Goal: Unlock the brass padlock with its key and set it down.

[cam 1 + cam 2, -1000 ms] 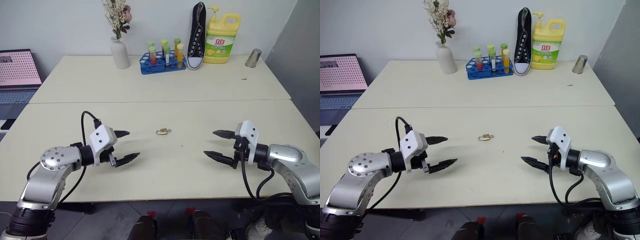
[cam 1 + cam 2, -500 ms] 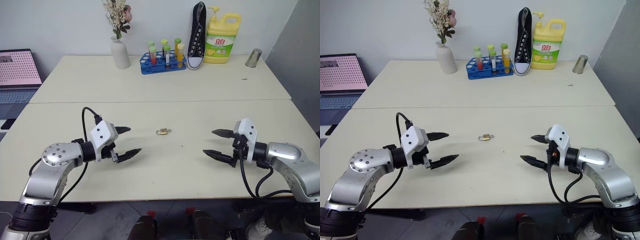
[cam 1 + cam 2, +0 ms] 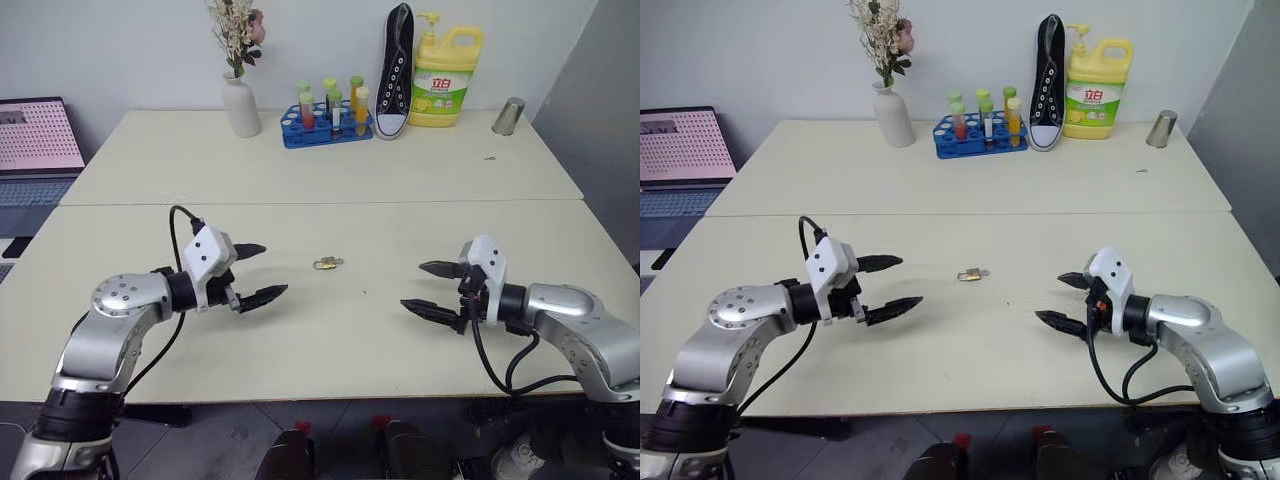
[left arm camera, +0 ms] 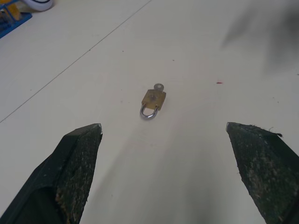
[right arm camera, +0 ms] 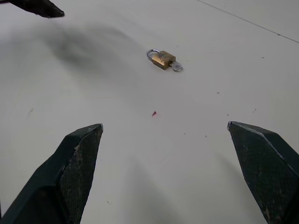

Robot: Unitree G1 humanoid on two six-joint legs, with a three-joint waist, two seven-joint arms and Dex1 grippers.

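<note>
The brass padlock (image 3: 325,263) lies flat on the cream table (image 3: 330,170), its silver shackle (image 4: 148,112) closed. The key (image 4: 159,87) sticks out of the end of the body opposite the shackle (image 5: 176,67). My left gripper (image 3: 259,273) is open and hovers to the left of the padlock, pointing toward it, with a gap between them. My right gripper (image 3: 432,289) is open too, farther off on the padlock's right and a little nearer me. Nothing is between either pair of fingers.
Along the table's far edge stand a white vase with dried flowers (image 3: 239,100), a blue rack of tubes (image 3: 326,115), a black sneaker (image 3: 394,70), a yellow detergent bottle (image 3: 443,75) and a metal cup (image 3: 507,116). A laptop (image 3: 35,140) sits at far left.
My left gripper has moved forward and a little up, closer to the padlock. The right gripper has moved slightly left, toward the padlock. The padlock has not moved.
</note>
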